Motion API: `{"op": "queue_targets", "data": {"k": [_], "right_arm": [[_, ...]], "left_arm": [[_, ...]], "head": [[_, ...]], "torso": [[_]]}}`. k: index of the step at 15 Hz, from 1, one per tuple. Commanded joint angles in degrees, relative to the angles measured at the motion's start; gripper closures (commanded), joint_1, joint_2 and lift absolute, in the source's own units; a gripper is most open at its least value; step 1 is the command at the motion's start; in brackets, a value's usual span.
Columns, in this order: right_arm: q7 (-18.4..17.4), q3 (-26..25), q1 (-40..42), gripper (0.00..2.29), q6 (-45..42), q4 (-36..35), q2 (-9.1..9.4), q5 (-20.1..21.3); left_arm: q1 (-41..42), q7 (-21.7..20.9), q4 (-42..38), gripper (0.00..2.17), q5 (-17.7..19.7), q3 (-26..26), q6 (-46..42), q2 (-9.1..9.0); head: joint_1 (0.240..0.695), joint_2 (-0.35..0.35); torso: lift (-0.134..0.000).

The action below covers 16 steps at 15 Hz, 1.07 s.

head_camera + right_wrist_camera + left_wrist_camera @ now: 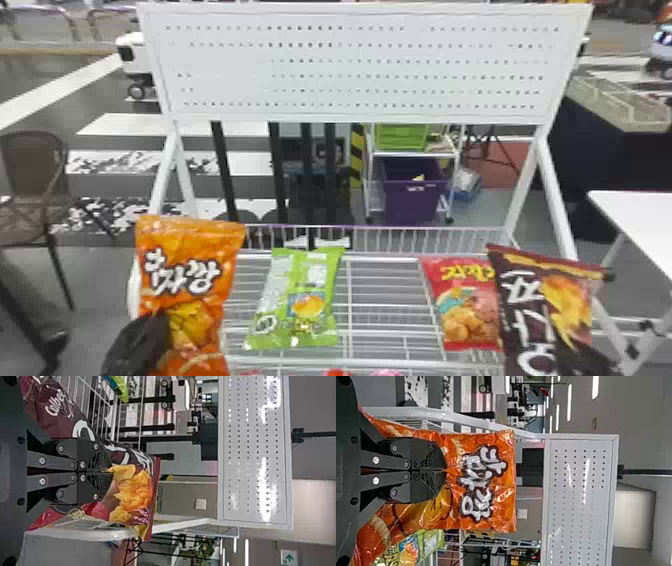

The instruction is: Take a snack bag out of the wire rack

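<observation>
My left gripper point(137, 345) is at the wire rack's left side, beside a large orange snack bag point(187, 270). In the left wrist view, the left gripper point(444, 470) is shut on the front of that orange bag point(502, 510). At the rack's right side, my right gripper point(592, 359) holds a dark brown snack bag point(530, 305), which leans. The right wrist view has the right gripper point(110, 471) shut on this brown bag point(134, 490). Between them, a green bag point(300, 300) lies on the wire rack point(382, 287).
A red snack bag point(465, 310) is partly behind the brown one. The rack's white side post point(557, 200) rises at the right, and a white perforated panel point(360, 65) spans its top. A white table point(635, 220) stands farther right. More packages show at the bottom edge.
</observation>
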Motion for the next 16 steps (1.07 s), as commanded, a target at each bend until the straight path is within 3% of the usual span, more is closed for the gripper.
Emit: {"op": "queue_targets", "data": {"k": [1,4,16], "right_arm": [[0.8,-3.5,1.5,2.25,0.1,-0.6,0.78,-0.7],[2.7,-4.8,1.7,2.25,-0.1,-0.6,1.13,-0.2],[2.6,-4.0,1.5,2.25,-0.5,-0.7,1.40,0.8]], "left_arm": [[0.0,0.0,0.0,2.06,0.0,-0.1,0.0,-0.01],[0.1,0.0,-0.1,2.06,0.0,-0.6,0.0,-0.09],[0.5,0.0,-0.7,2.06,-0.6,-0.6,0.0,-0.53]], "head": [[0.499,0.000],[0.499,0.000],[0.499,0.000]], "torso": [[0.000],[0.000],[0.000]]}}
